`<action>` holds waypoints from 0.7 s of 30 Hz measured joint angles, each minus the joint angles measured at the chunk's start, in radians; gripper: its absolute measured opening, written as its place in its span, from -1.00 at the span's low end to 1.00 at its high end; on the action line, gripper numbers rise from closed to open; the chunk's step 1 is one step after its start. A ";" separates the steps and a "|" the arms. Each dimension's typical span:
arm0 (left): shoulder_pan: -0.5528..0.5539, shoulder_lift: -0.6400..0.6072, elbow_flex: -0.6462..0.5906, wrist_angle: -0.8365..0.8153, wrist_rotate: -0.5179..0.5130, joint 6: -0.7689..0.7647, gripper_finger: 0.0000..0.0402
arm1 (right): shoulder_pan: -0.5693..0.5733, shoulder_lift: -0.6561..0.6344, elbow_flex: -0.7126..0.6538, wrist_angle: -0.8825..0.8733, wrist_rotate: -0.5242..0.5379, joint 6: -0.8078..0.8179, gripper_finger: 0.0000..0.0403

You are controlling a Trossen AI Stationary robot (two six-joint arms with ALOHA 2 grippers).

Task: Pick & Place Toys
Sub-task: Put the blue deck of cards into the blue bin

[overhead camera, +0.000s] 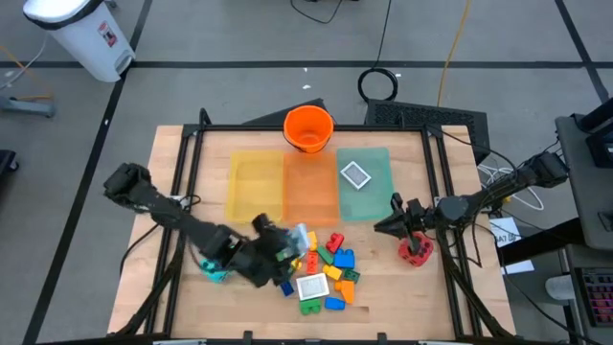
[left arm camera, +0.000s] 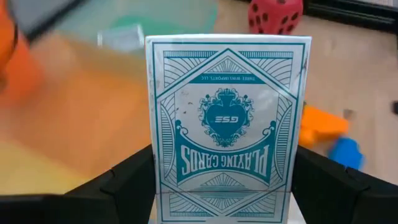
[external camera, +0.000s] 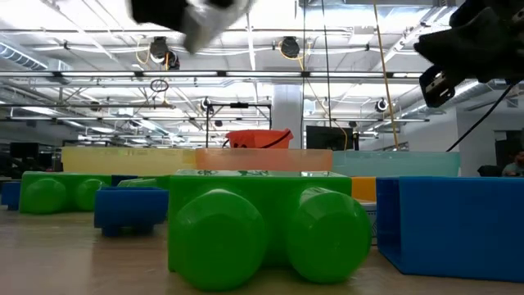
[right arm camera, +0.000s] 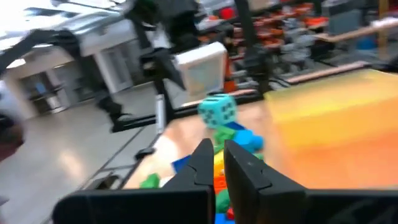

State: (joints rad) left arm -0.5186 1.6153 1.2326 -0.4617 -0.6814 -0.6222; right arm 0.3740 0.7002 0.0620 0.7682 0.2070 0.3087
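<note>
My left gripper [overhead camera: 287, 247] is shut on a white-and-teal playing-card pack [left arm camera: 227, 118], lifted above the table's near middle beside the brick pile [overhead camera: 330, 268]. The pack also shows in the right wrist view [right arm camera: 202, 68]. A second pack [overhead camera: 313, 287] lies on the pile, and a third [overhead camera: 355, 174] lies flat on the green tray [overhead camera: 375, 203]. The teal die [overhead camera: 215, 270] rests on the table under my left arm. The red die [overhead camera: 415, 253] rests on the table at the right. My right gripper [right arm camera: 219, 163] is shut and empty, hovering just above and left of the red die. My left gripper pinches the card pack by its two long narrow sides, near the lower end [left arm camera: 163, 193], one dark finger [left arm camera: 127, 183] on each side. The pack stands upright between the fingers with its printed face toward the wrist camera, lifted clear of the table.
The yellow [overhead camera: 254, 187], orange [overhead camera: 311, 196] and green trays lie side by side at the table's far middle. An orange bucket [overhead camera: 308, 127] stands behind them at the far edge. A black frame rail [overhead camera: 192, 182] borders the table. A white bin [overhead camera: 81, 34] stands on the floor.
</note>
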 joint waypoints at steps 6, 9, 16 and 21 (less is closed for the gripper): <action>0.112 0.061 0.000 0.137 0.004 0.393 0.51 | 0.000 0.082 0.043 -0.001 0.054 0.042 -0.46; 0.151 0.085 0.000 0.160 0.003 0.536 0.51 | -0.002 0.141 0.116 0.011 0.058 0.046 -0.10; 0.206 0.101 0.001 0.202 -0.083 0.726 0.51 | -0.111 0.338 0.337 -0.098 0.082 0.150 0.56; 0.219 0.103 0.001 0.203 -0.139 0.797 0.51 | -0.223 0.508 0.506 -0.260 0.079 0.206 0.64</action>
State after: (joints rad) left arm -0.2999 1.7180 1.2339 -0.2587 -0.8201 0.1751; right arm 0.1514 1.2077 0.5676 0.5083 0.2856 0.5145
